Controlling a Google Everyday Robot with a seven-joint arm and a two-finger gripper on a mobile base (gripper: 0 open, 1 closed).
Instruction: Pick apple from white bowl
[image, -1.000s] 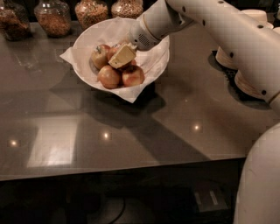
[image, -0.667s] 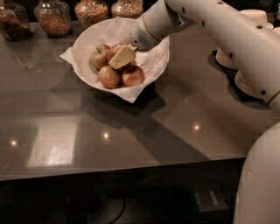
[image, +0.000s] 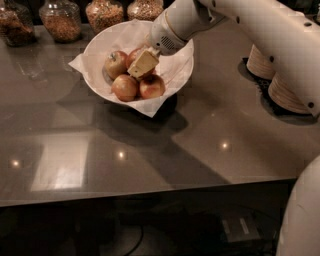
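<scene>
Dark glossy desk (image: 165, 165); gripper (image: 143, 63) lowered into the white bowl (image: 97, 89) at the back left.
Gripper sits on top of the fruit pile, lying across the apple (image: 133, 55), which shows only as a deep red patch just behind it near the bowl's middle; the gripper is closed, but whether it is gripping cannot be told. Three paler apples (image: 125, 87) crowd around it, touching one another. Crinkled white paper (image: 150, 107) lines the bowl, corners sticking out over the rim. Glass jars (image: 61, 20) of grain stand along the back edge. Stacked beige bowls (image: 287, 92) sit well apart to the right, partly behind the white arm (image: 260, 25).
</scene>
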